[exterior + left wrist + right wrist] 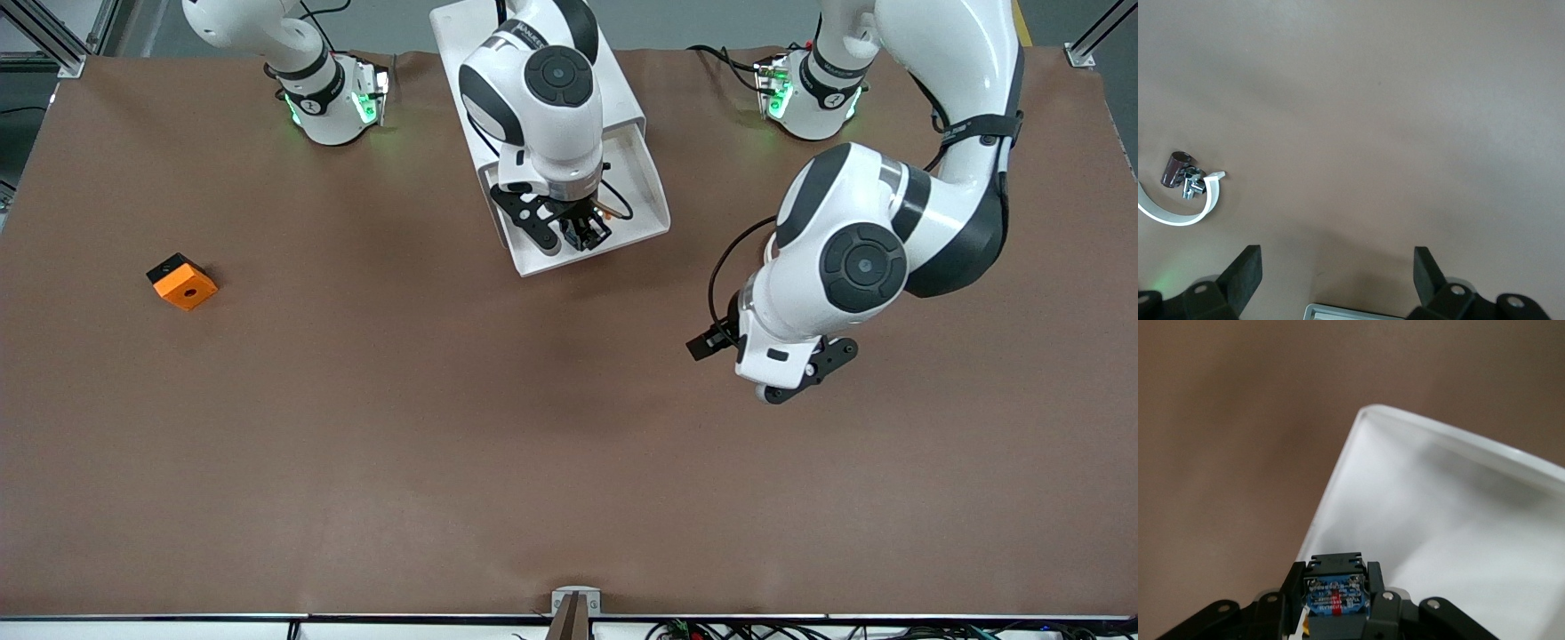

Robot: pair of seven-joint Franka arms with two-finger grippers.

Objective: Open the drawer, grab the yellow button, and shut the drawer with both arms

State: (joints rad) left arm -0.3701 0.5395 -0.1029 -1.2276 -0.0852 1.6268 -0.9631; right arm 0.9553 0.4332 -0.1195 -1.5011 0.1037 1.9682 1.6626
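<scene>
The drawer (642, 182) stands pulled out of the white cabinet (449, 36) toward the front camera. My right gripper (587, 233) hangs over the drawer's front part, shut on the button (594, 224). In the right wrist view the button's (1335, 593) black-and-blue body sits clamped between the fingers (1296, 577) of that gripper (1335, 572), above the white drawer floor (1458, 520). My left gripper (1337, 260) is open over bare table, toward the left arm's end, and nothing is between its fingers (1248, 263).
An orange square block with a hole (184, 283) lies on the brown table toward the right arm's end. In the left wrist view a white curved strip (1178, 217) with a small dark cylinder (1177, 169) lies on the table near the left gripper.
</scene>
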